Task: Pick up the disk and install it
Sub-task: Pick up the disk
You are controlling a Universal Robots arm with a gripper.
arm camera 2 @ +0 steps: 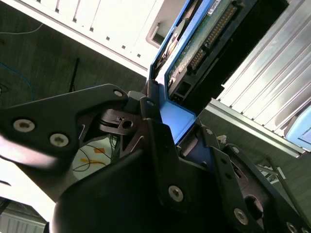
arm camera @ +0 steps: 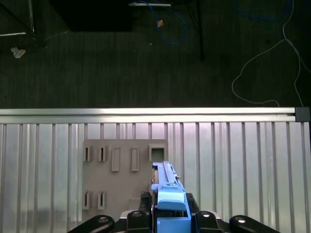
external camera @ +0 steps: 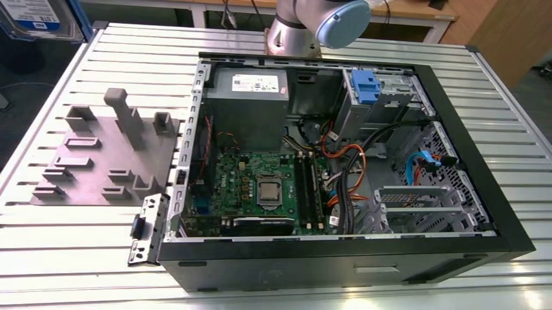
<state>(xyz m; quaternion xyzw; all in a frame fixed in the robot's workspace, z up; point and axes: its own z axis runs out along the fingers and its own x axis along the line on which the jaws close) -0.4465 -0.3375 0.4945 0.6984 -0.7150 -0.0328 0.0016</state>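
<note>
Gripper [arm camera: 169,218]: black linkage fingers [arm camera 2: 155,126] clamped on the blue plastic carrier of the disk [arm camera: 165,187], which stands edge-on between them in the first wrist view. The second wrist view shows the drive's green circuit board and connector pins facing out.

Disk, location: held in the air, clear of the table, above the grey fixture block [arm camera: 121,167]. In the exterior view its white-and-blue label shows at the upper corner on that view's left, well apart from the computer case [external camera: 345,258].

Slatted metal table [external camera: 69,258]: carries the fixture block on the exterior view's left and the open black case on its right.

Case, contents: grey power supply box [external camera: 245,97] at the far end, green motherboard [external camera: 258,181] below it, fixed blue caddy [external camera: 366,87] in the far corner on the exterior view's right, with orange and black cables nearby.

Arm [external camera: 298,32]: silver column with a blue cap, rising just behind the case.

Floor [arm camera: 146,63]: dark carpet with loose cables beyond the table edge.
</note>
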